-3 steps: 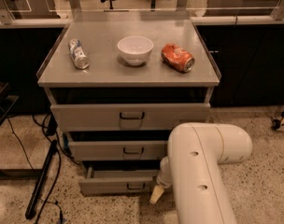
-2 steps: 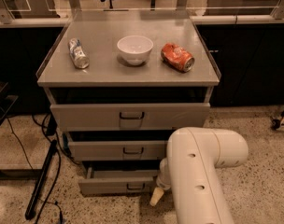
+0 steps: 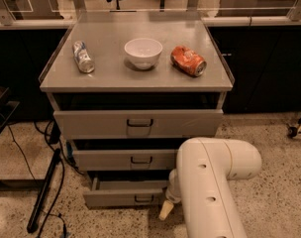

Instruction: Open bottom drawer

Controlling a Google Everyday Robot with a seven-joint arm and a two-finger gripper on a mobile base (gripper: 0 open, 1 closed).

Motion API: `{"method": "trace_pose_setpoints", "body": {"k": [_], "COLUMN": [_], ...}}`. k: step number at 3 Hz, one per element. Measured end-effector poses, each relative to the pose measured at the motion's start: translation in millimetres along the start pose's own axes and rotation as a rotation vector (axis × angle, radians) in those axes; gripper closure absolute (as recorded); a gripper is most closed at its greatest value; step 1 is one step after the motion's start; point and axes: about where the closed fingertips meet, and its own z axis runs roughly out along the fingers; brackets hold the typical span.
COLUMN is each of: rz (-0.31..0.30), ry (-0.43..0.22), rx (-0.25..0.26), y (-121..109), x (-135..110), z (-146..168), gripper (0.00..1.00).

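Note:
The bottom drawer [image 3: 122, 196] is the slimmest grey front at the foot of the cabinet, with a small dark handle [image 3: 143, 198]. It stands pulled out a little past the drawers above, and a strip of its shallow tray [image 3: 130, 185] shows. My gripper [image 3: 166, 208] hangs from the white arm [image 3: 210, 182] at the drawer's right end, close to the front panel and just above the floor. The arm hides the right part of the drawer.
The middle drawer [image 3: 125, 159] and the tall top drawer [image 3: 138, 123] sit above. On the cabinet top are a crushed can [image 3: 83, 56], a white bowl [image 3: 143, 52] and an orange can [image 3: 188, 60]. A black stand leg [image 3: 44, 192] and cables lie at the left.
The white arm has shifted very slightly to the left. The bottom drawer and the gripper stay in about the same place.

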Motion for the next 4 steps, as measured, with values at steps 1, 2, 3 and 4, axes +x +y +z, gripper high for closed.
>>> {"method": "trace_pose_setpoints", "body": {"k": [1, 2, 3, 4], "rz": [0.025, 0.072, 0.123, 0.123], "ry": [0.025, 0.069, 0.114, 0.114], "rx": [-0.002, -0.016, -0.058, -0.058], "y": [16, 46, 82, 82], "x": [18, 48, 87, 87], "z": [-14, -35, -41, -41], "gripper": [0.0, 0.0, 0.0, 0.0]}}
